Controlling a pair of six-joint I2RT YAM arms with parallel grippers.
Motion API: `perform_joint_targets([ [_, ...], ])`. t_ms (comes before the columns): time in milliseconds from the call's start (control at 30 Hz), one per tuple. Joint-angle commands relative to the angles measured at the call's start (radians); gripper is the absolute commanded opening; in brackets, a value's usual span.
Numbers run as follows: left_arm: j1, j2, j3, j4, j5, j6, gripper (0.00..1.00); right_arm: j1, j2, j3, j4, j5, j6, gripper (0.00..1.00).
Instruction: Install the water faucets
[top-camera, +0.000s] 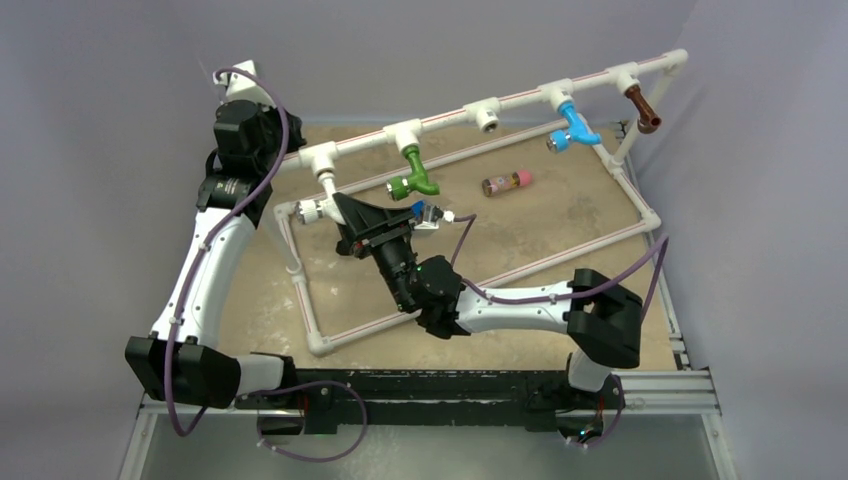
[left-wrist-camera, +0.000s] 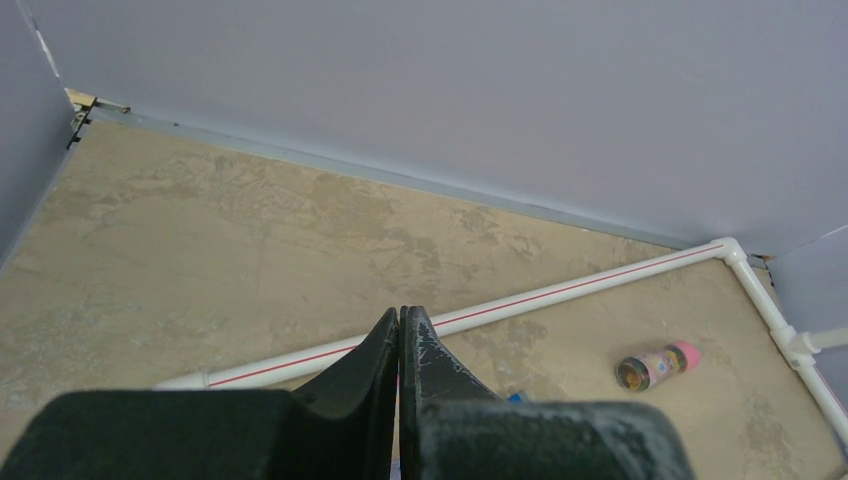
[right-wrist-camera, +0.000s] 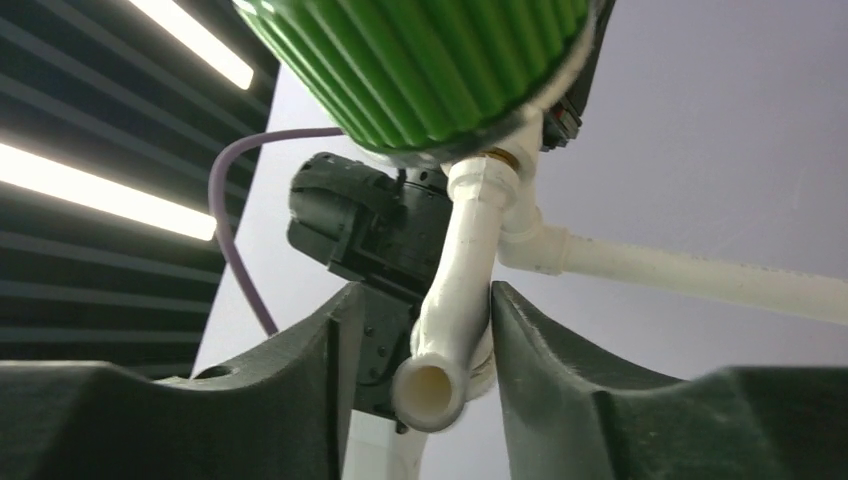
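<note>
Walls (top-camera: 760, 150) close; right gripper (right-wrist-camera: 422, 292) straddles white faucet (right-wrist-camera: 460, 255).

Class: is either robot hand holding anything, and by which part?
Nothing is gripped. Left hand shut, empty; right hand straddles the spout of the white faucet, a gap on one side.

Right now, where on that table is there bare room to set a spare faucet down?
Between the pink-capped bottle and the near frame pipe, the table is bare. The left end is crowded with the right gripper, white faucet and green faucet.
</note>
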Motion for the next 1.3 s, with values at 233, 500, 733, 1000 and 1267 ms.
perform_joint_targets([
  [233, 0.034, 0.023, -0.057, -0.144, 0.018, 0.0, 0.0, -0.003, -0.06, -0.028, 0.146, -0.035, -0.071, 0.68],
  [500, 0.036, 0.025, -0.057, -0.144, 0.02, 0.0, 0.0, -0.003, -0.113, -0.11, 0.12, -0.028, -0.128, 0.7],
  [733, 0.042, 0.03, -0.057, -0.143, 0.024, -0.002, 0.0, -0.003, -0.198, -0.165, 0.087, -0.05, -0.285, 0.7],
  [1000, 0.043, 0.033, -0.057, -0.143, 0.021, 0.0, 0.0, -0.006, -0.282, -0.254, 0.041, -0.186, -0.477, 0.7],
  [1267, 0.042, 0.034, -0.057, -0.143, 0.021, -0.002, 0.0, -0.006, -0.394, -0.241, -0.108, -0.275, -0.886, 0.71],
])
